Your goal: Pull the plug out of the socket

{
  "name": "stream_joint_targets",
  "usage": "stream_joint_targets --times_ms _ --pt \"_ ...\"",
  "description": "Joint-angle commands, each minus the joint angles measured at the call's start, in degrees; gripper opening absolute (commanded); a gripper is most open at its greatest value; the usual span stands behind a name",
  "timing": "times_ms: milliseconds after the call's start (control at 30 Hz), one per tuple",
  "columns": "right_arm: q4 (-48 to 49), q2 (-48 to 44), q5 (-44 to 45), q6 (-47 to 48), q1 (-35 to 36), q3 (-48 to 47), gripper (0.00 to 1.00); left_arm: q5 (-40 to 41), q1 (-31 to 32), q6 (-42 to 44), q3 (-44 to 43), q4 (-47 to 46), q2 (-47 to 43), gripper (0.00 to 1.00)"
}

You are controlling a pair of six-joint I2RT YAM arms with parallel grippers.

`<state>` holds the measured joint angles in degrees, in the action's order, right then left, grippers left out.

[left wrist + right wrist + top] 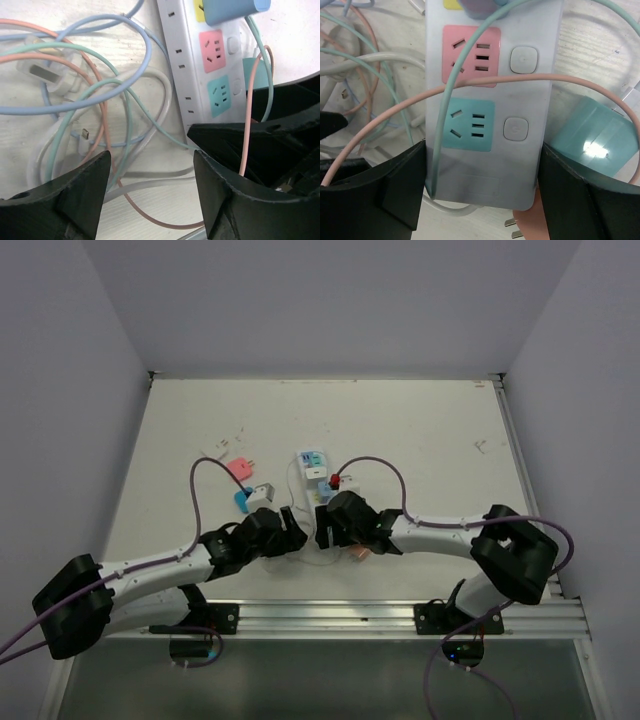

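Long glossy white plastic socket (pixel 530 100), rounded corners, square pastel outlet faces (pixel 467 125).

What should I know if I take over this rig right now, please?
The left gripper is open and holds nothing; it hangs over loose cables beside the socket.
The right gripper straddles the socket's near end, its jaws seemingly clamped on the sides.
The blue plug sits in the yellow outlet; the pink and teal outlets are free.
Done: the socket looks braced.
Left: probably grasp the blue plug with the left gripper and pull it off.
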<state>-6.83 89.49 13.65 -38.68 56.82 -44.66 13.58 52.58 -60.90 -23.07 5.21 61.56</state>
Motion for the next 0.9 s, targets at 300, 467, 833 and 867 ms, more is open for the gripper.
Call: stream_joint_targets --times_ms 300,467,833,867 --pt "25.53 -4.6 -13.46 -5.26 -5.3 13.81 0.0 6.89 -1.77 2.89 -8.74 4.63 -1.36 0.77" --pt "32.58 -1.69 -19.36 -8.96 -8.13 16.63 0.0 7.42 -3.97 2.81 -13.22 4.54 2.86 0.71" --pt "34.43 0.95 -19.89 -9.49 -8.21 17.24 0.0 5.31 -8.02 4.66 -21.58 0.32 14.19 0.58" --pt "34.6 1.03 -19.98 -9.58 -8.21 17.42 0.0 5.23 -8.1 4.31 -21.84 0.67 14.98 0.58"
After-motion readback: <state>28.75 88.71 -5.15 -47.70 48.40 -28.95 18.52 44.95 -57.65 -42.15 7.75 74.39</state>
